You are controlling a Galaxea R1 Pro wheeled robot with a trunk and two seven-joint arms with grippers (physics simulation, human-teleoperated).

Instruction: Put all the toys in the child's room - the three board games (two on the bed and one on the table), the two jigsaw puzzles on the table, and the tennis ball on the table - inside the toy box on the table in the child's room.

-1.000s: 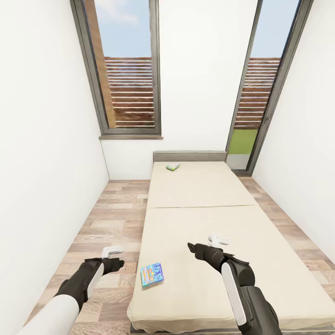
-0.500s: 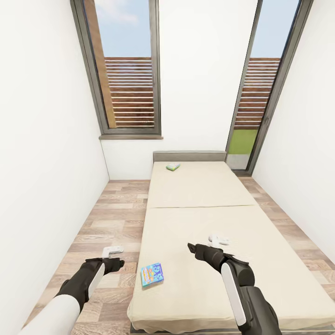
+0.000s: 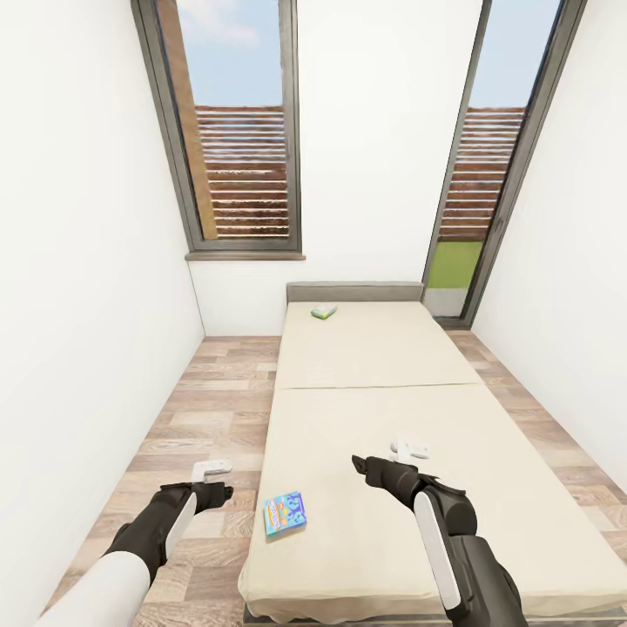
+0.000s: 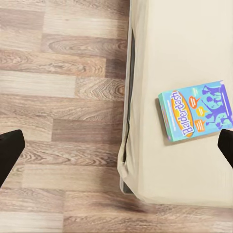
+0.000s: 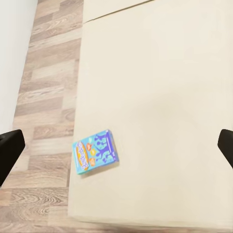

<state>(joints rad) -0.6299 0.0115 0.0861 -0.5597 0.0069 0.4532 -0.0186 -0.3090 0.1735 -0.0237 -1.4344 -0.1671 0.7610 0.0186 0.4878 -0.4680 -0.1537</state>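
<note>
Left gripper (image 3: 212,471) spread wide over floor, nearer; flat blue printed board game (image 3: 285,513) lies just rightward on low beige-mattress bed (image 3: 374,366) edge; right gripper (image 3: 409,451) also wide.

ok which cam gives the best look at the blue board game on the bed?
Left wrist view: the blue board game is large there, its "Balderdash" print readable, lying flat near the bed edge. The right wrist view shows it smaller, print unreadable. The head view shows it small, between the two arms.

Blue board game (image 4: 197,112) flat on beige bed (image 4: 174,53) at frame right, near mattress edge; wood floor (image 4: 58,116) filling left; dark fingertips (image 4: 9,153) wide apart at both side edges.
</note>
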